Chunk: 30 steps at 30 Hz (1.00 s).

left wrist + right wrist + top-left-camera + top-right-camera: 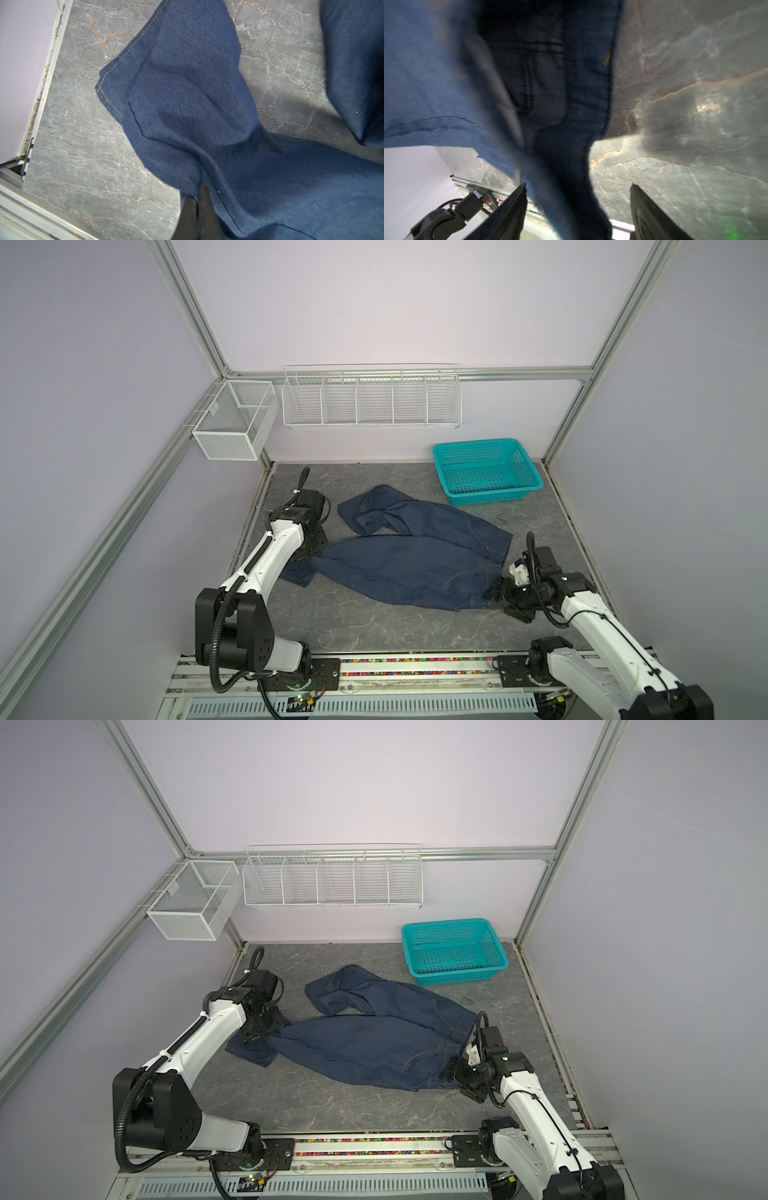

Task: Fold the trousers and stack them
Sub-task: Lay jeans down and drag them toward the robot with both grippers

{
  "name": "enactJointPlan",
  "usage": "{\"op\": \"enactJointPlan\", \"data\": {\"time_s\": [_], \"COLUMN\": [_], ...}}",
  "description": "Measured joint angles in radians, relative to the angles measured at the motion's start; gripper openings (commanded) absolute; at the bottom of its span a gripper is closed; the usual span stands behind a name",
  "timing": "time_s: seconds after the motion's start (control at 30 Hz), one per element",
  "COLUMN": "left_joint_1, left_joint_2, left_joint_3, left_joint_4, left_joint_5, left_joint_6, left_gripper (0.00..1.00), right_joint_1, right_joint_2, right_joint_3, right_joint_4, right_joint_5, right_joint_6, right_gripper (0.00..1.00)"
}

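jeans (415, 560) are lying crumpled mid-tabletop (415, 626), far leg bunching up, nothing folded yet. left gripper (196, 193) is pinching the near leg close to its hem; right gripper (578, 185) is gaping, waistband corner loose between its jaws. folding, stacking pending

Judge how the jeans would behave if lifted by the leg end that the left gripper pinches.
Probably floppy: the trousers lie rumpled, one leg doubled over itself. Likely to drape and trail from the left gripper, since the cloth puckers into folds at that pinch. Probably not slippery: the coarse weave shows.
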Motion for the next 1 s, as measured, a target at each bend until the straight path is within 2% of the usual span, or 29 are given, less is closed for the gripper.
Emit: {"op": "enactJointPlan", "data": {"time_s": [0.17,0.23,0.37,0.53,0.8,0.9,1.0], "left_joint_1": [0.0,0.0,-0.001,0.002,0.061,0.083,0.087], "left_joint_2": [0.018,0.019,0.023,0.034,0.048,0.037,-0.002], "left_joint_3": [0.016,0.028,0.091,0.225,0.447,0.513,0.512], "left_joint_4": [-0.02,-0.029,-0.064,-0.089,-0.077,-0.064,-0.065], "left_joint_5": [-0.009,-0.023,-0.076,-0.174,-0.233,-0.239,-0.208], "left_joint_6": [0.019,0.03,0.038,0.066,0.079,0.083,0.084], "left_gripper": [0.0,0.0,0.0,0.0,0.0,0.0,0.0], "right_joint_1": [0.029,0.032,0.018,-0.051,-0.072,-0.075,-0.095], "right_joint_2": [0.026,0.028,0.063,0.228,0.507,0.539,0.521], "right_joint_3": [-0.035,-0.015,0.153,0.523,0.984,1.057,1.072], "right_joint_4": [0.101,0.098,0.038,0.003,0.019,0.024,0.023], "right_joint_5": [-0.029,-0.025,0.024,0.054,-0.057,-0.104,-0.14], "right_joint_6": [0.074,0.082,0.039,-0.081,-0.147,-0.147,-0.15], "right_gripper": [0.19,0.12,0.1,0.09,0.09,0.09,0.09]}}
